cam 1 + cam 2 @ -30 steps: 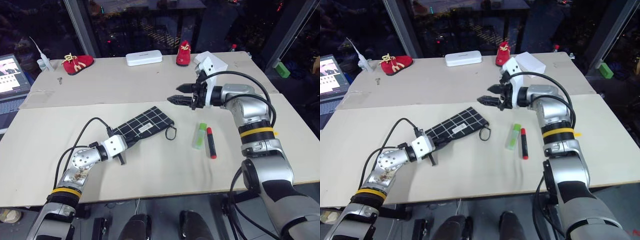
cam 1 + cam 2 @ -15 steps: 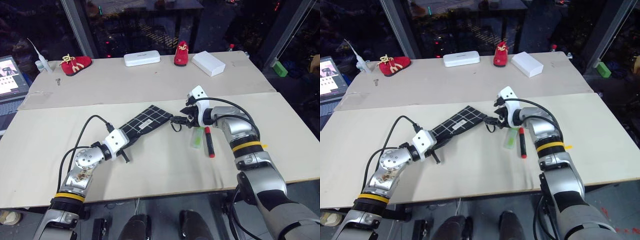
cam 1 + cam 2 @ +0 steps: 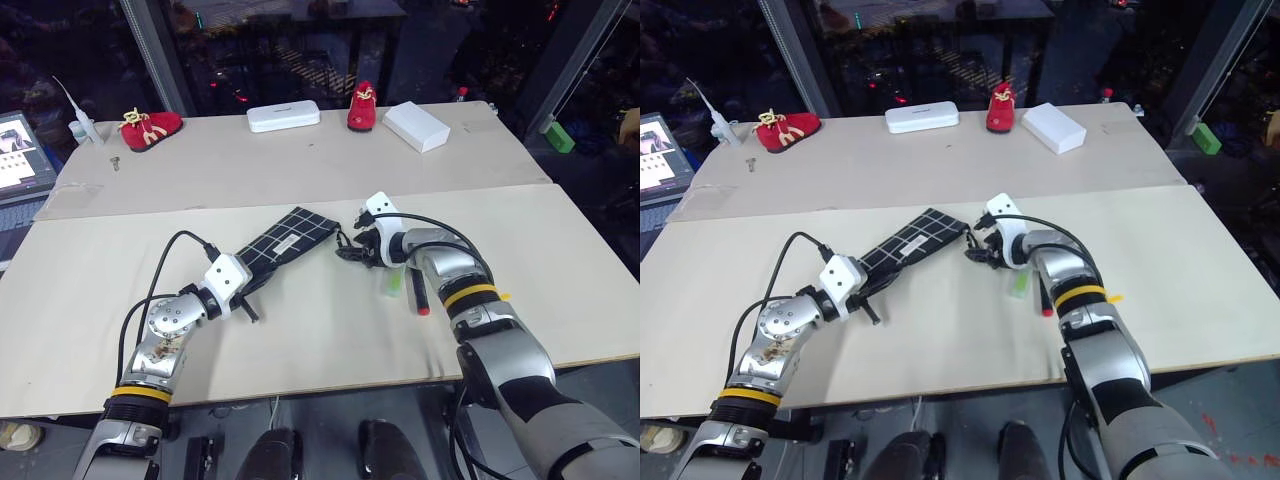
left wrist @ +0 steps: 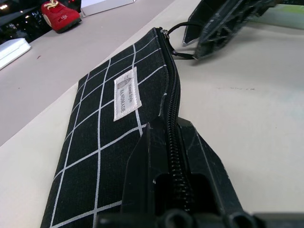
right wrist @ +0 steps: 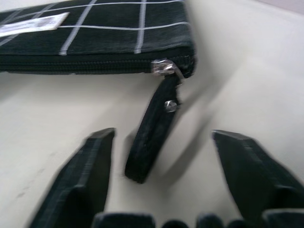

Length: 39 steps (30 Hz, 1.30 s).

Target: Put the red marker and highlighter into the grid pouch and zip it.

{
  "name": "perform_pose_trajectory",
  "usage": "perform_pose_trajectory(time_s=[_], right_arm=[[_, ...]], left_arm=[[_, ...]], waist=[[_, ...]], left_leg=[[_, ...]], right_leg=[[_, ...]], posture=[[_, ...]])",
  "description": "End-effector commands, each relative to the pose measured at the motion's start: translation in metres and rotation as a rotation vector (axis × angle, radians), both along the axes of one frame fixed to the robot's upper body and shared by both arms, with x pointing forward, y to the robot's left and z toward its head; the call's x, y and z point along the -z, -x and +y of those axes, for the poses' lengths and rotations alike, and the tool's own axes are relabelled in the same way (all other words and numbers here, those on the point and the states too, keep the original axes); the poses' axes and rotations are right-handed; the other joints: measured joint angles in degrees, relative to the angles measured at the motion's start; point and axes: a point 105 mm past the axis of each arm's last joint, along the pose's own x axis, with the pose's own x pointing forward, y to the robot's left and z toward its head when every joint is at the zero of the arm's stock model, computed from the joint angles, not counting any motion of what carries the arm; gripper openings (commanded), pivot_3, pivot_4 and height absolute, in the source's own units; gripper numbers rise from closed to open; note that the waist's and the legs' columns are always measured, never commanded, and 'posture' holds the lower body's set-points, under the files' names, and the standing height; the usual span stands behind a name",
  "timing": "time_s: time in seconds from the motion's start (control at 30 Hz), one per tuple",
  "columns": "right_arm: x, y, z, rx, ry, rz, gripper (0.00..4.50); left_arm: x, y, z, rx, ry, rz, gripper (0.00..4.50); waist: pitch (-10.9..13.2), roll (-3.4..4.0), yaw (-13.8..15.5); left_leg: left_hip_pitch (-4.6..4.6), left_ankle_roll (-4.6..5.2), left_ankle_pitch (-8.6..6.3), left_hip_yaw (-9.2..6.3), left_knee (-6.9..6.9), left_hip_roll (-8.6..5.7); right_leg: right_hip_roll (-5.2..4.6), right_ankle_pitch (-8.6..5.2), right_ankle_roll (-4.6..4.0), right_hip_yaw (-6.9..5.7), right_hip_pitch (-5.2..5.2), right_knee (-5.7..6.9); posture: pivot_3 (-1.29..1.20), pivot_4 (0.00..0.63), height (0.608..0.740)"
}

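The grid pouch [image 3: 288, 238] is held up off the table, black with white lines, its zipper closed along one edge. My left gripper [image 3: 248, 288] is shut on the pouch's near end, pinching the zipper edge [image 4: 173, 95]. My right gripper [image 5: 164, 137] sits low at the pouch's far end. Its fingers [image 5: 95, 156] stand open on either side of the black pull loop [image 5: 152, 128] without touching it. The green highlighter [image 3: 395, 282] and the red marker [image 3: 418, 295] lie side by side on the table just right of that gripper.
Along the far edge stand two red shoes [image 3: 153, 125] [image 3: 366, 106] and two white cases [image 3: 285, 116] [image 3: 416, 126]. A laptop [image 3: 22, 150] sits at far left. A green block [image 3: 559, 135] lies beyond the table's right corner.
My right gripper has dropped from above the table to the pouch's zipper end and narrowed its fingers around the pull loop. The left gripper kept its hold on the pouch.
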Motion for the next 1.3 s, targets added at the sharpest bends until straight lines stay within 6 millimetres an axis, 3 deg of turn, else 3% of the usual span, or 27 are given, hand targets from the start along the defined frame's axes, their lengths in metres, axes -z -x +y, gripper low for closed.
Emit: perform_pose_trajectory(time_s=[0.03,0.2,0.67,0.9,1.0,1.07,1.3], right_arm=[[-0.024,-0.005,0.010,-0.040,-0.037,-0.082,1.70],[-0.019,0.012,0.033,-0.216,-0.003,-0.089,0.02],[-0.023,0.079,0.098,-0.631,0.064,-0.121,0.02],[-0.018,0.101,0.126,-0.702,0.069,-0.117,0.02],[-0.015,0.104,0.128,-0.713,0.076,-0.113,0.02],[-0.012,0.092,0.120,-0.645,0.101,-0.108,0.02],[-0.017,0.061,0.077,-0.494,0.137,-0.105,2.24]], left_arm=[[-0.017,0.000,-0.001,0.012,0.024,-0.055,0.00],[-0.014,0.001,-0.003,0.011,0.029,-0.050,0.00],[-0.008,-0.001,-0.018,0.040,0.054,-0.033,0.00],[-0.008,-0.004,-0.028,0.063,0.068,-0.032,0.00],[-0.009,-0.005,-0.030,0.067,0.069,-0.035,0.00],[-0.009,-0.005,-0.030,0.066,0.072,-0.036,0.00],[-0.008,-0.001,-0.031,0.063,0.083,-0.032,0.00]], waist=[[0.0,0.00,0.0],[0.0,0.00,-0.1],[0.0,0.00,0.1],[0.0,0.00,0.1],[0.0,0.00,0.1],[0.0,0.00,0.2],[0.0,-0.01,0.3]], left_leg=[[0.01,0.00,0.00,0.00,0.00,0.00],[0.00,0.00,0.00,0.00,-0.01,0.02],[0.00,0.00,0.00,-0.01,0.00,0.01],[0.01,-0.06,0.03,-0.02,0.01,-0.01],[0.01,-0.08,0.04,-0.03,0.01,0.00],[0.00,-0.09,0.05,-0.03,0.01,-0.01],[0.00,-0.20,0.11,-0.03,0.01,-0.04]], right_leg=[[0.00,0.00,0.00,0.00,0.00,0.00],[0.02,0.00,0.00,0.00,0.00,0.02],[0.02,0.00,0.00,-0.01,-0.04,0.05],[0.02,0.00,0.00,-0.01,-0.08,0.04],[0.05,0.00,0.00,-0.03,-0.10,0.06],[0.04,0.00,0.00,-0.03,-0.10,0.06],[0.02,0.01,-0.01,-0.03,-0.09,0.03]], posture=[[0.00,0.150,0.740],[0.00,0.150,0.740],[0.00,0.150,0.740],[0.00,0.150,0.740],[0.00,0.150,0.740],[0.00,0.150,0.740],[0.00,0.150,0.740]])
